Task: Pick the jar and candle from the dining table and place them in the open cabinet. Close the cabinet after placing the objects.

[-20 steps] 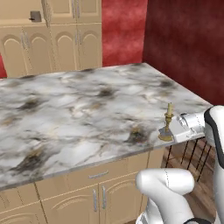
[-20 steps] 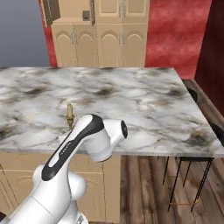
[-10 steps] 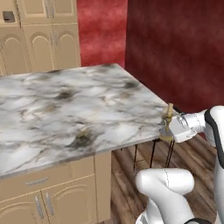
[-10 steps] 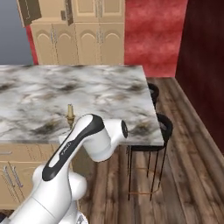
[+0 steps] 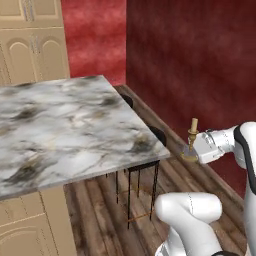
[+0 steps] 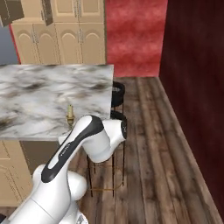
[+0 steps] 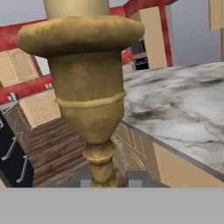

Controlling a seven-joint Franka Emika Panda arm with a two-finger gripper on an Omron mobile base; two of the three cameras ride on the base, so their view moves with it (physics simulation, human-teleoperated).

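Marble desk spans the left of the left base view; at right, the jaws grip the brass-holdered candle upright by its stem, off the desk's edge, above wooden floor.

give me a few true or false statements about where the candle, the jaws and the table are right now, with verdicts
1. The candle stands upright in its brass holder. True.
2. The candle rests on the dining table. False: the gripper holds it in the air, off the table's corner, above the wooden floor.
3. The jaws grip the holder low down, near its stem. True: the hand view shows the two tips either side of the narrow stem.
4. The jar sits on the marble top beside the candle. False: the visible marble top is bare.
5. Black stools stand at the table's end. True.
6. The wall behind the candle is tan wood. False: it is a dark red wall.
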